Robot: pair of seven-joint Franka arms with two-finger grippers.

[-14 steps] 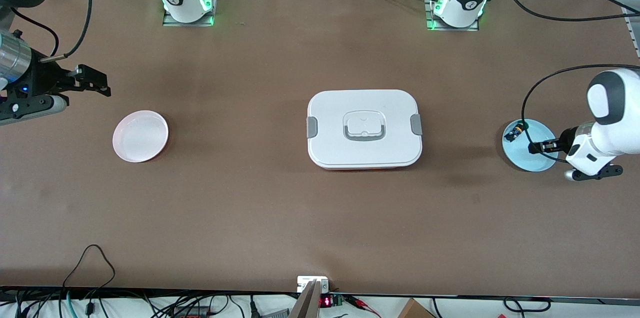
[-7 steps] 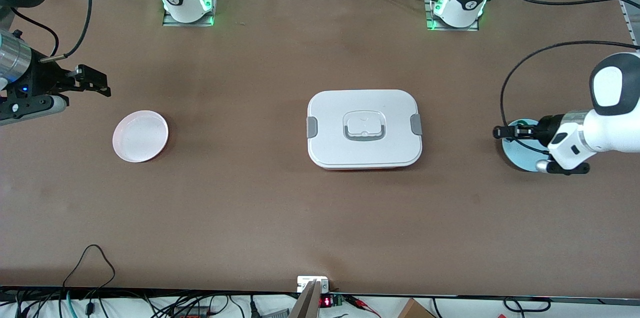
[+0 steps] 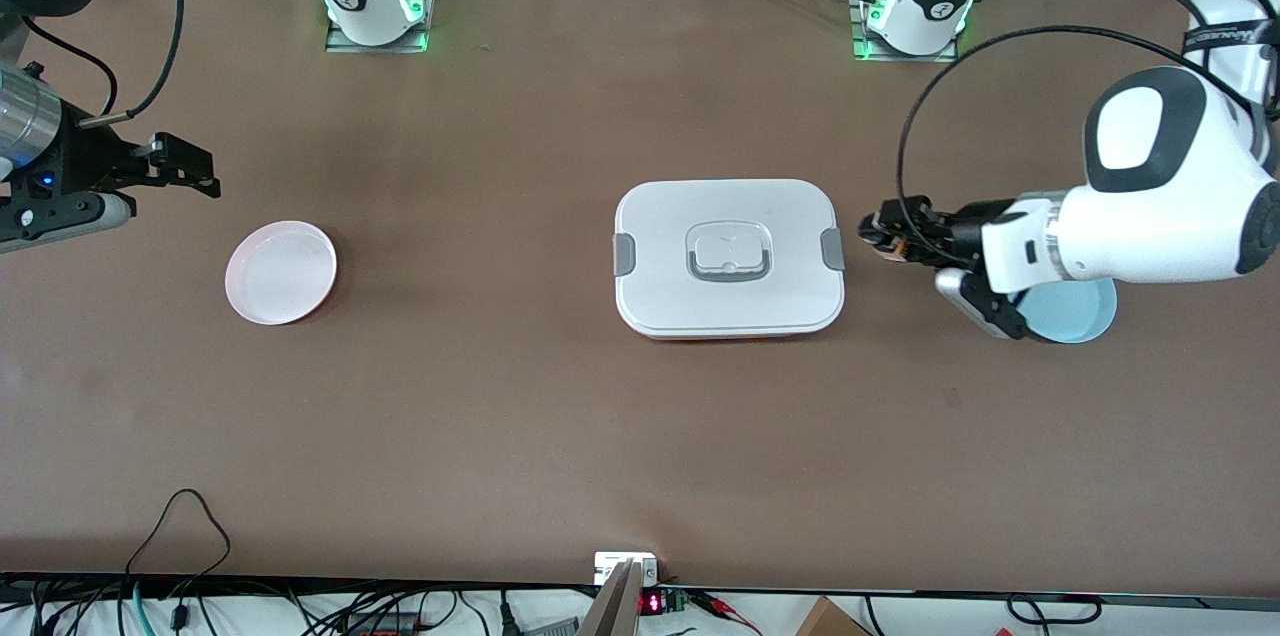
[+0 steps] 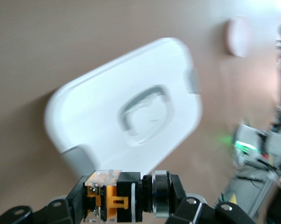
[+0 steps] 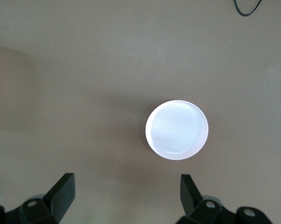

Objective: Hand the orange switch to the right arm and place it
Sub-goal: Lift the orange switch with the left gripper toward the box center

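The orange switch [image 3: 895, 244], a small black cylinder with an orange end, is held in my left gripper [image 3: 885, 242], which is shut on it. The gripper hangs over the table just beside the white box's edge, toward the left arm's end. In the left wrist view the orange switch [image 4: 107, 200] lies crosswise between the fingers of the left gripper [image 4: 128, 201]. My right gripper [image 3: 205, 171] waits open at the right arm's end of the table, above the table near the pink plate. The right gripper [image 5: 126, 186] has nothing between its fingers.
A white lidded box [image 3: 728, 196] with grey clasps sits mid-table, also seen as the white box [image 4: 84, 98]. A pink plate [image 3: 281, 272] lies near the right arm; the pink plate [image 5: 176, 129] shows below that wrist. A light blue plate [image 3: 1085, 314] lies under the left arm.
The left gripper has risen from the blue plate with the orange switch and travelled toward the white box. The right arm has not moved.
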